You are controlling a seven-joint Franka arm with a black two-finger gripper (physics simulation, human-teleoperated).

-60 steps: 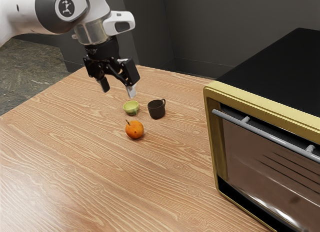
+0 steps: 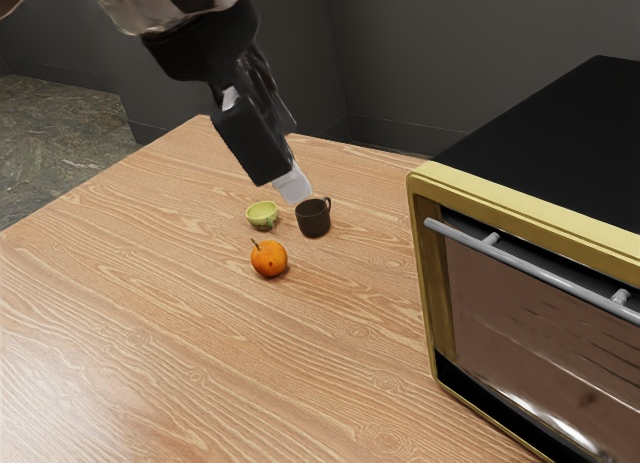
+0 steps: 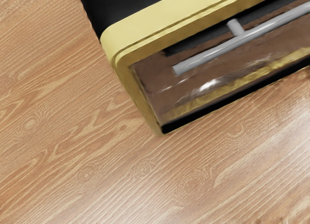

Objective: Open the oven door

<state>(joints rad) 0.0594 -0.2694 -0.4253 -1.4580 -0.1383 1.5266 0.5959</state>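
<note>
Oven door point(image 2: 530, 328) stood shut on the oven's point(image 2: 560, 133) front, facing the exterior camera, long axis horizontal | gripper point(image 2: 292, 186), exterior view's left of oven, slanted downward; open or closed, cannot tell | orange point(image 2: 269, 259) lay oven's same side

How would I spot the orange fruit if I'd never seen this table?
Find the big oven with the yellow frame, then look across the wooden table toward the exterior view's left. Two small vessels stand there, a green cup and a dark mug. Nearest them sits the round orange fruit, with a short stem and no handle.
</note>
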